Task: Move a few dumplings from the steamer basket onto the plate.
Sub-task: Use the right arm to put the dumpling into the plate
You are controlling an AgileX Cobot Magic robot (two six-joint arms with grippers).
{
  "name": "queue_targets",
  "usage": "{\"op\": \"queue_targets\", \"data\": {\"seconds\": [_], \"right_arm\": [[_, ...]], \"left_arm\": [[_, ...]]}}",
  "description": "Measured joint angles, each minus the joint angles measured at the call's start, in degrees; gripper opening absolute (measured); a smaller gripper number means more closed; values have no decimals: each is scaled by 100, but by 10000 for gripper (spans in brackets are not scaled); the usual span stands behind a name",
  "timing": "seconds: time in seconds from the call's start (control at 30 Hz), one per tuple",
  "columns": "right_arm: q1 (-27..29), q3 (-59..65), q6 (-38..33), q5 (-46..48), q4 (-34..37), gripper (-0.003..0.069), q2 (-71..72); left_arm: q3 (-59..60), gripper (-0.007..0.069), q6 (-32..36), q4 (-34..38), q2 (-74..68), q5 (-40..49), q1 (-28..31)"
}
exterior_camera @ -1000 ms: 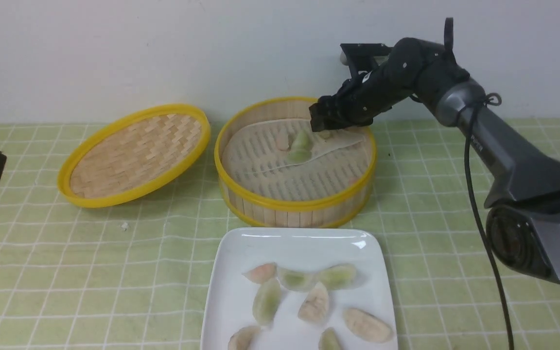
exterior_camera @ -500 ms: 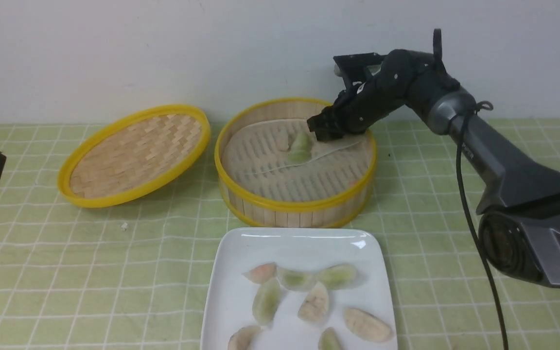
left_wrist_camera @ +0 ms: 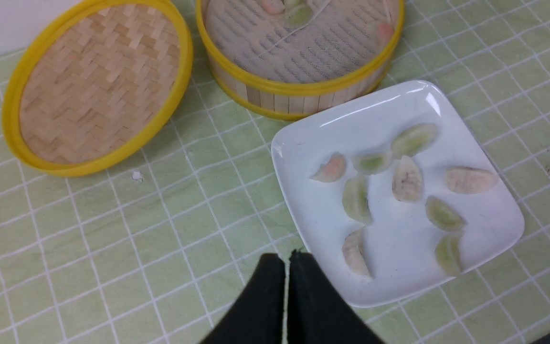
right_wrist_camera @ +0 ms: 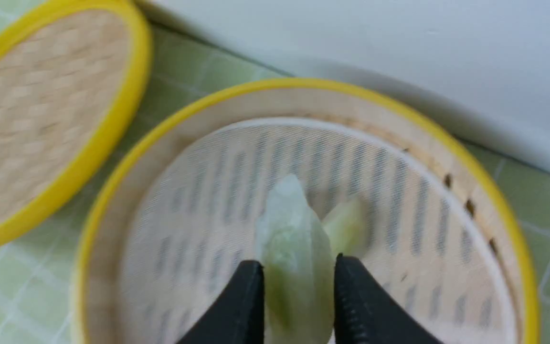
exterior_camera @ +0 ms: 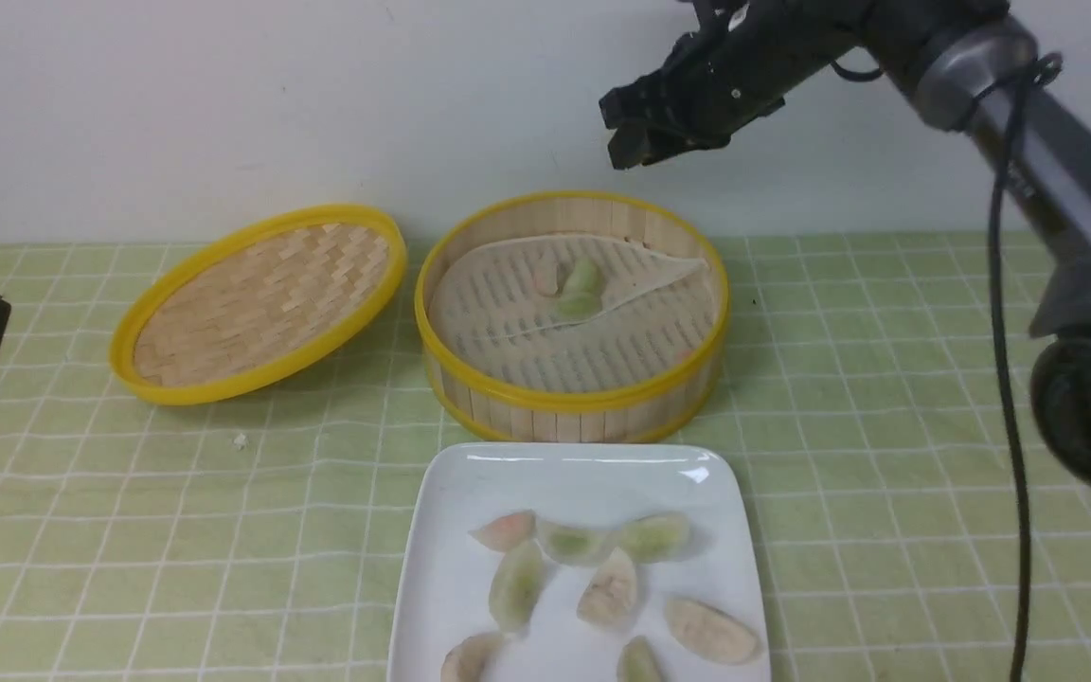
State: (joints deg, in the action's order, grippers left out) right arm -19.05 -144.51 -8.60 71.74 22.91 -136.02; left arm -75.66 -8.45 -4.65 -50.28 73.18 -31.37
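My right gripper (exterior_camera: 628,142) hangs high above the steamer basket (exterior_camera: 572,403), near the back wall. In the right wrist view this gripper (right_wrist_camera: 299,263) is shut on a pale green dumpling (right_wrist_camera: 288,220) that stands between its fingers. Below it another green dumpling (right_wrist_camera: 346,224) lies on the basket's liner. The front view shows a green one (exterior_camera: 580,287) and a pinkish one (exterior_camera: 546,276) in the basket. Several dumplings (exterior_camera: 602,587) lie on the white plate (exterior_camera: 564,472) in front of the basket. My left gripper (left_wrist_camera: 287,258) is shut and empty, hovering high, well to the left of the plate.
The shallow woven lid (exterior_camera: 261,298) leans on the green checked cloth to the left of the basket. A small white crumb (exterior_camera: 241,439) lies on the cloth in front of the lid. The pale wall stands close behind the basket.
My right gripper has shut on a green dumpling inside the basket and lifted it straight up, well above the rim. The left gripper has not moved.
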Motion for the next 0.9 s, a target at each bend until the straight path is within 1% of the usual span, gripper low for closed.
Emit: {"op": "queue_targets", "data": {"seconds": [0.13, 0.2, 0.23, 0.27, 0.33, 0.4, 0.43, 0.53, 0.63, 0.7, 0.77, 0.8, 0.83, 0.9], "right_arm": [[-296, 2043, -327, -16, -145, 171, 1508], [-544, 3266, -487, -25, -188, 171, 2408], [-567, 3507, -506, -25, -188, 171, 2485], [-743, 4336, -546, -25, -188, 171, 2977], [-1009, 5450, -576, -33, -200, 171, 3525], [-1229, 6227, -576, -278, -207, 171, 3830], [-1403, 6758, -532, -564, -207, 171, 3923], [-1677, 7398, -358, -1137, -232, 171, 3873], [-1770, 7520, -328, -1294, -238, 171, 3727], [-1814, 7544, -322, -1428, -238, 191, 3520], [-1820, 7544, -317, -1567, -228, 260, 3290], [-1820, 7544, -297, -1592, -240, 321, 3231], [-1820, 7535, -291, -1597, -247, 340, 3211], [-1820, 7448, -274, -1597, -297, 441, 3200]], "left_arm": [[0, -6, 0, 0, 0, 0, 0], [22, -6, 0, -5, 0, 0, 0], [22, -6, 0, -5, 0, 0, 0], [84, -6, 5, -5, 5, 0, 0], [216, -6, 11, -5, 11, 0, 0], [335, -6, 11, -5, 11, 0, 0], [432, -6, 11, -5, 3, 0, 0], [606, -6, 11, 1, 2, 0, 0], [683, -6, 11, 1, 2, -7, 0], [703, -6, 11, 17, 2, -21, 0], [703, -6, 11, 17, 2, -32, 0], [703, -6, 11, 17, 2, -32, 0], [703, -6, 11, 17, 2, -32, 0], [703, -6, 3, 17, 2, -32, 0]]}}
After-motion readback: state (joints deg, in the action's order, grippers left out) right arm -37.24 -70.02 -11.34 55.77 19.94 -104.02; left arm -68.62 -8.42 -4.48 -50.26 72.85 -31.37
